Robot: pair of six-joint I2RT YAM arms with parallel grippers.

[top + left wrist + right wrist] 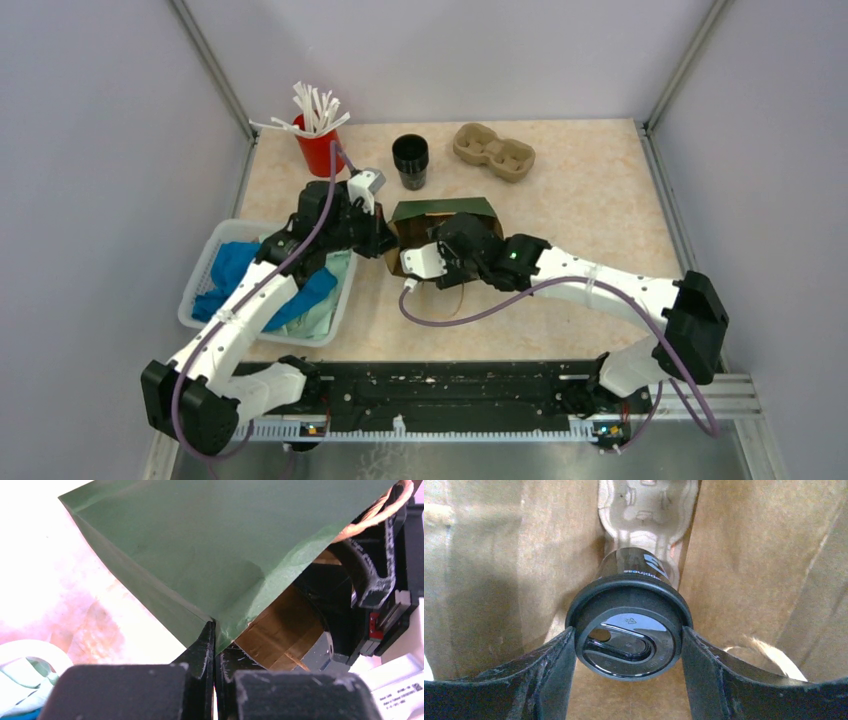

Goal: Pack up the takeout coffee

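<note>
Right wrist: coffee (629, 630) pinched in R gripper (629, 652).

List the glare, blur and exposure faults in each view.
Left wrist: the table is blown out white and the near fingers are blurred. Right wrist: glare streaks the takeout coffee on its lid, and a bright patch burns the bag at lower right. Top external: evenly lit and sharp.
</note>
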